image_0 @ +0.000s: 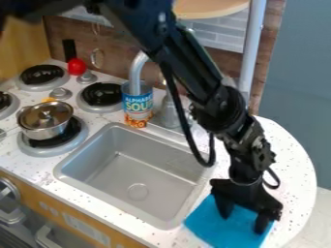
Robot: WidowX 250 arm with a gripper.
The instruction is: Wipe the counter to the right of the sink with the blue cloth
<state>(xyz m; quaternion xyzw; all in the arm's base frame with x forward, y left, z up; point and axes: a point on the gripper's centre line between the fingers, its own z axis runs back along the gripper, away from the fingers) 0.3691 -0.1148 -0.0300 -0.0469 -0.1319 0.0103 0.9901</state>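
Note:
The black gripper [243, 224] hangs at the lower right, over a blue cloth [210, 226] that lies on the white counter just right of the sink. Its two fingers stand apart, pointing down, with blue cloth visible between them. Whether the fingertips touch the cloth I cannot tell. Part of the cloth is hidden beneath the gripper.
Left of the cloth is the grey sink [138, 191], with a soup can [137, 104] and faucet behind it. A lidded metal pot [45, 121] sits on a front burner. Farther back is a red round object [76, 67]. The counter's curved edge [313, 179] runs along the right.

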